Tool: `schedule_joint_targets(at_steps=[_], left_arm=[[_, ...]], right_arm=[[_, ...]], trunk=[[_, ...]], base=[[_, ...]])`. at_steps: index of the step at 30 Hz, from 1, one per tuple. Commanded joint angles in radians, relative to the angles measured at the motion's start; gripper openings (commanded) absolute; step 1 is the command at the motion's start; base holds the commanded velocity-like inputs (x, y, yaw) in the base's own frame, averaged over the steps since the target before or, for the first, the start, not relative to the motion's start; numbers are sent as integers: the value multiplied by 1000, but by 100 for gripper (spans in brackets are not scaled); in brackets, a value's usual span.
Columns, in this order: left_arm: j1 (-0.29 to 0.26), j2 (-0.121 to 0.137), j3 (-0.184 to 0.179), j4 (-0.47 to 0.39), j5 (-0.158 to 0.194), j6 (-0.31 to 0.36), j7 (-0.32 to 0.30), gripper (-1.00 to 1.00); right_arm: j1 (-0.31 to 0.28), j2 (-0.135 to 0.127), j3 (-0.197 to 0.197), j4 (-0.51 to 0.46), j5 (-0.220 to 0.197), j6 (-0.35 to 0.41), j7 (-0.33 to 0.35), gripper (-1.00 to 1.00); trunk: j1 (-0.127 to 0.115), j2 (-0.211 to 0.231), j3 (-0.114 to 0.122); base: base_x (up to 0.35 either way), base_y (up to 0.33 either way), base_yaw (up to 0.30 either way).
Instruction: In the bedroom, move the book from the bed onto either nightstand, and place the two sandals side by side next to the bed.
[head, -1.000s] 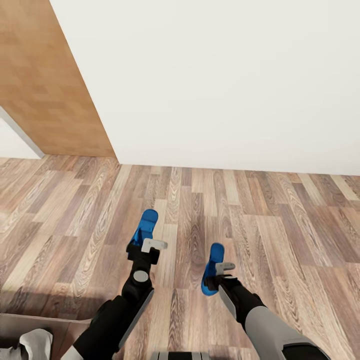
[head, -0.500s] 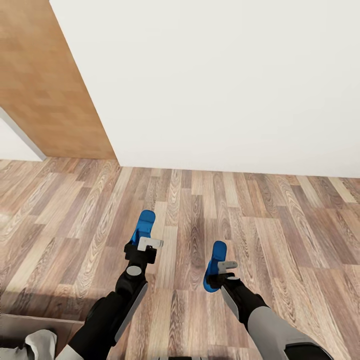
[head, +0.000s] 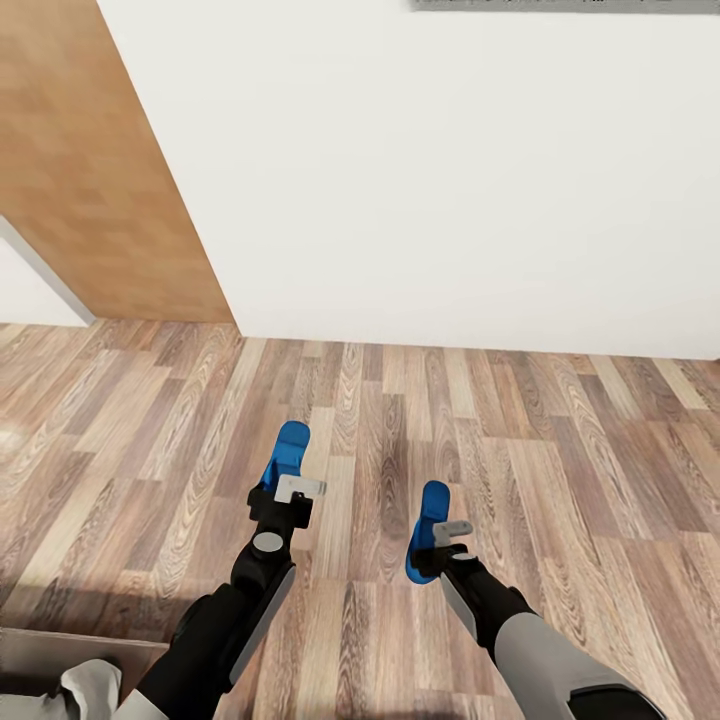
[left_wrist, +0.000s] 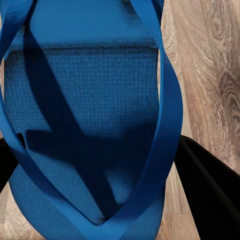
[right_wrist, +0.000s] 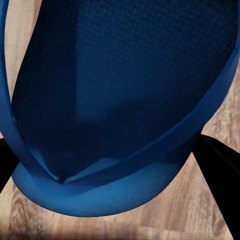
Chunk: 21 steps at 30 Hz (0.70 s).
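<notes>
Each of my grippers carries one bright blue sandal above the wood-plank floor. The left gripper is shut on the left sandal, which points back toward me. Close up in the left wrist view, that sandal spans the gap between the dark fingers. The right gripper is shut on the other sandal, whose sole and strap show in the right wrist view between the dark fingers. The book, the bed and the nightstand are out of view.
A white wall stands straight ahead, with a light wooden door at the left. Brown plank floor spreads between me and the wall. A pale object sits at the lower left corner.
The head view has tilted up slightly, bringing a grey strip into sight at the top of the wall. Both arms hold the sandals in nearly the same pose.
</notes>
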Motion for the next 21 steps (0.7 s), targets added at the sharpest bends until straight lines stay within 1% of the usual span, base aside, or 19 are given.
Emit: schedule_joint_targets(at_steps=[1,7,14,21], left_arm=[[-1,0,-2,-1,5,4,8,-100],[-1,0,-2,1,3,3,12,-100],[-1,0,-2,3,2,1,15,-100],[-1,-1,-1,21,2,-6,14,-100]], right_arm=[[0,0,7,-2,6,8,-6,-100],[1,0,10,-1,6,8,-6,-100],[1,0,21,-2,5,8,-6,-100],[2,0,23,-1,6,8,-6,-100]], trunk=[[-4,7,3],[-27,49,21],[-54,98,43],[-81,147,65]], base=[[0,0,0],[0,0,0],[0,0,0],[0,0,0]])
